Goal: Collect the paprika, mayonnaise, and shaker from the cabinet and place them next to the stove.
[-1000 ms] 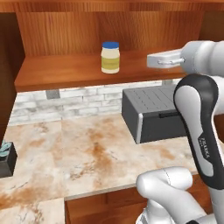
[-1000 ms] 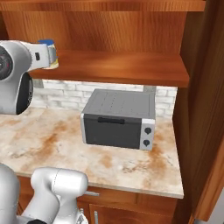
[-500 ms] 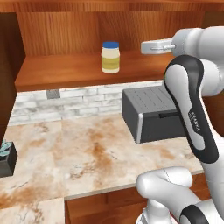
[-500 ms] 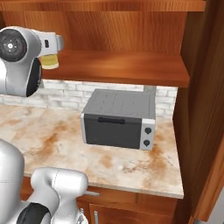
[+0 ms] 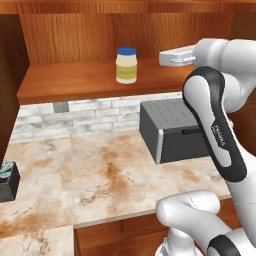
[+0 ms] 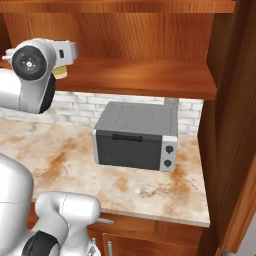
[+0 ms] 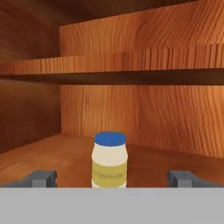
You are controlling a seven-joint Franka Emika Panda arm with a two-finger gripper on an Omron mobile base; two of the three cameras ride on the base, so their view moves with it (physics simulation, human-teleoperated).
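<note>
The mayonnaise point(image 5: 126, 65) is a pale cream jar with a blue lid, upright on the cabinet shelf point(image 5: 75, 82). My gripper point(image 5: 162, 57) hovers at shelf height to the jar's right, pointing at it and apart from it. In the hand view the jar point(image 7: 109, 162) stands centred ahead on the wooden shelf point(image 7: 48, 157). The gripper point(image 7: 113, 178) is open, with its two dark fingertips point(image 7: 43, 178) wide on either side and nothing between them. In the right base view the hand point(image 6: 65, 50) covers most of the jar point(image 6: 61, 73). The paprika, shaker and stove are out of view.
A grey toaster oven point(image 5: 175, 130) point(image 6: 135, 135) stands on the marble counter point(image 5: 90, 175) below the shelf, under my arm. A small dark box point(image 5: 7, 182) sits at the counter's left edge. A tall wooden side panel point(image 6: 235, 125) closes the right.
The hand has lifted a little and edged left along the shelf toward the mayonnaise. The jaws have stayed open and the jar has not moved.
</note>
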